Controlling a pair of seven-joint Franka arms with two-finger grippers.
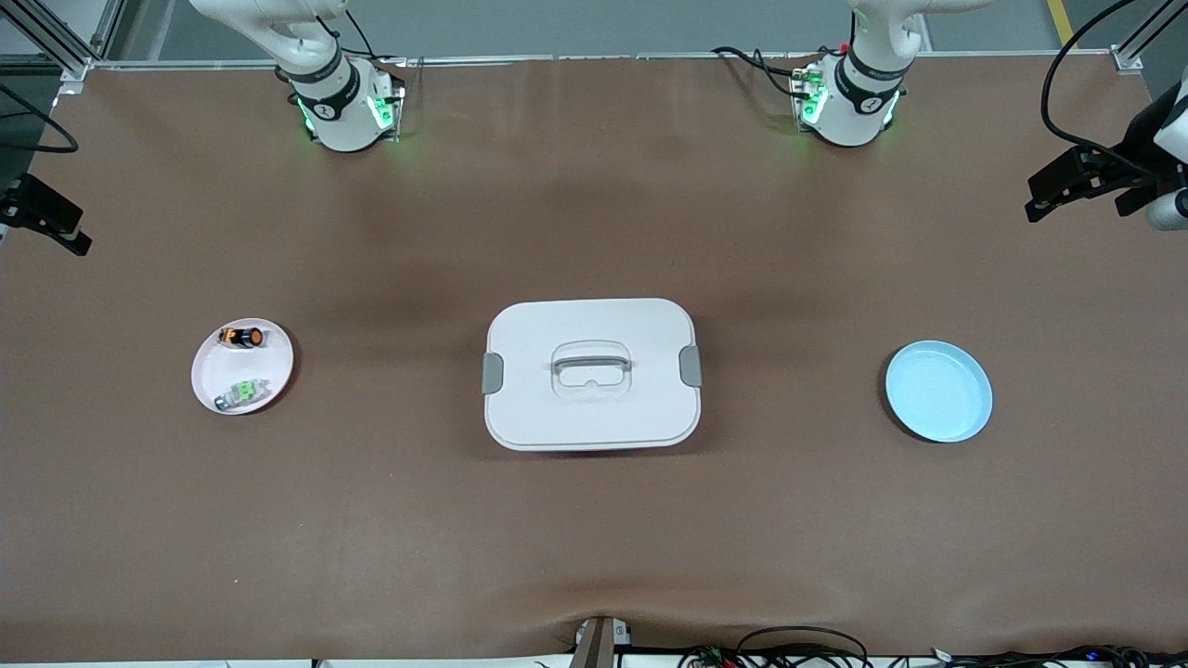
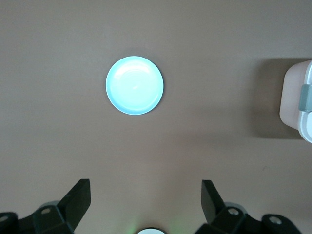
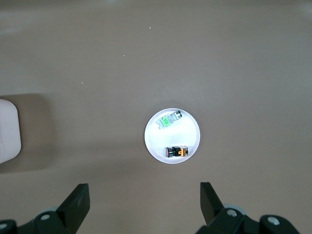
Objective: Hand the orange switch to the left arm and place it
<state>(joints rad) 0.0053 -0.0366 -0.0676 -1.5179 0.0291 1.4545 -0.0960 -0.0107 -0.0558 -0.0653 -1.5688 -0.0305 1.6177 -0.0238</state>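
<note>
The orange switch (image 1: 243, 337) (image 3: 176, 151), black with an orange cap, lies on its side on a small white plate (image 1: 212, 375) (image 3: 191, 131) toward the right arm's end of the table. The white lidded box (image 1: 591, 373) with grey clips stands mid-table; its edge shows in both wrist views (image 2: 298, 105) (image 3: 9, 130). My right gripper (image 3: 145, 200) hangs open high above the bare table beside the white plate. My left gripper (image 2: 146, 197) is open too, high above the table near a light blue plate (image 1: 938, 391) (image 2: 134, 85). Both hands show in the front view.
A green-and-silver switch (image 1: 239, 393) (image 3: 169, 120) shares the white plate, nearer the front camera than the orange one. The blue plate is empty. My black grippers (image 1: 1095, 176) reach in at both table ends. The arm bases (image 1: 343, 107) glow green along the top.
</note>
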